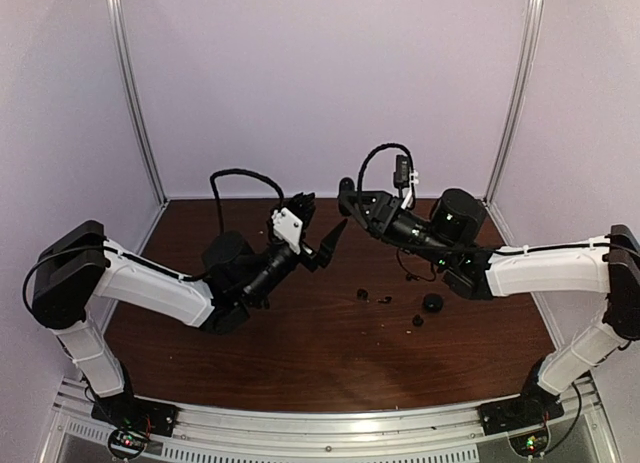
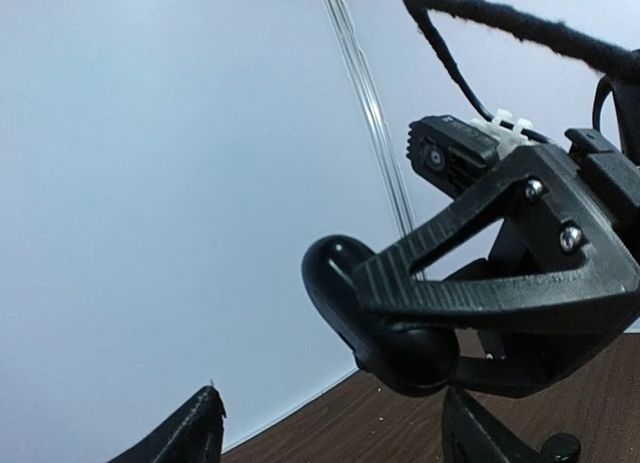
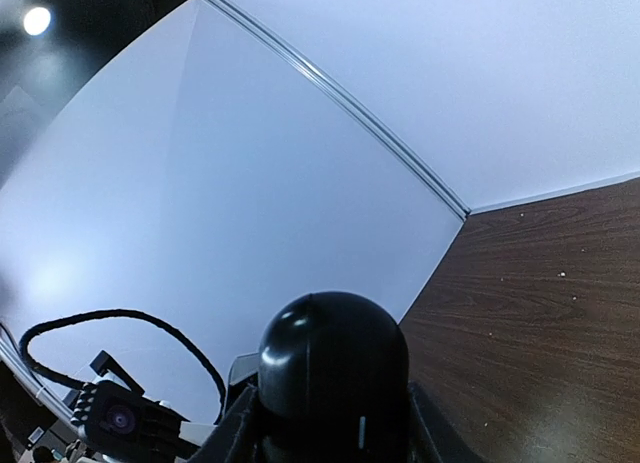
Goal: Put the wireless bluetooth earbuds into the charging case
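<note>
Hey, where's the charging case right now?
The charging case is off the table, gripped in the right pincer and held up over the far middle, facing the open left pincer.

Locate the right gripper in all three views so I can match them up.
Top external: right gripper sits at centre, tips pointing left.
Left wrist: right gripper fills the centre-right, seen side-on.
Right wrist: right gripper is at bottom centre, shut on a black rounded object.
Shared landmark: the brown table, visible in all three views.
</note>
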You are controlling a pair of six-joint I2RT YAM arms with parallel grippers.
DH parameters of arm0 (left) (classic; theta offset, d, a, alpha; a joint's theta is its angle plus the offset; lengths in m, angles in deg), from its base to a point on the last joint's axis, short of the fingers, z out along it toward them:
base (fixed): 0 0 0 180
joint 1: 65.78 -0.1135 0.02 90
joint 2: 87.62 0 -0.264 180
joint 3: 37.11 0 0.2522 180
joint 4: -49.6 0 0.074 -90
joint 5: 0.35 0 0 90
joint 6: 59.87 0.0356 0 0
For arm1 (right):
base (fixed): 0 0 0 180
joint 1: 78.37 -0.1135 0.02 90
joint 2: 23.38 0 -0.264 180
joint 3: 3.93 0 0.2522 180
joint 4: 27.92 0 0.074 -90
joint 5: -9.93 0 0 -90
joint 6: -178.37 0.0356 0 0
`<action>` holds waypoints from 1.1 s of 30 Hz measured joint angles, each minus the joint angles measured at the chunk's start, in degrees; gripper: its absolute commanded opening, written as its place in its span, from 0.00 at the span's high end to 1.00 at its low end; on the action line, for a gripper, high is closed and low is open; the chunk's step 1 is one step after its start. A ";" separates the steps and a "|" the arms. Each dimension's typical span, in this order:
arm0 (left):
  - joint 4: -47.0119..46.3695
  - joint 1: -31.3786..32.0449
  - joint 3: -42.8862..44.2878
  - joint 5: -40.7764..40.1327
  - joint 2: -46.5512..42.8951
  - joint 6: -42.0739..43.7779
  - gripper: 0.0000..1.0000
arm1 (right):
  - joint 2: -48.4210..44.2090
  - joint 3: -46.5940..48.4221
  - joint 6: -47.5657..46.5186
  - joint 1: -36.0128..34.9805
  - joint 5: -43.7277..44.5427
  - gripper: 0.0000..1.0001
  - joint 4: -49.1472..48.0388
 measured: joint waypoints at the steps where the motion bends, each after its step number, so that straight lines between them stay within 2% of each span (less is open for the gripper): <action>1: -0.44 0.00 0.00 -0.11 0.00 0.07 0.31 | 0.13 -0.09 0.15 -0.07 0.09 0.59 -0.11; 11: -1.88 0.00 -0.02 1.46 0.00 2.78 0.36 | 0.92 -0.11 0.35 -0.07 -0.81 0.59 -0.81; 22: 2.05 -0.79 -0.79 5.57 -1.01 3.43 0.38 | 3.85 0.11 0.24 -0.07 -7.67 0.58 -1.29; 33: 2.16 -0.81 -1.29 5.57 -1.01 4.85 0.52 | 6.49 0.33 3.21 0.07 -9.77 0.58 -5.16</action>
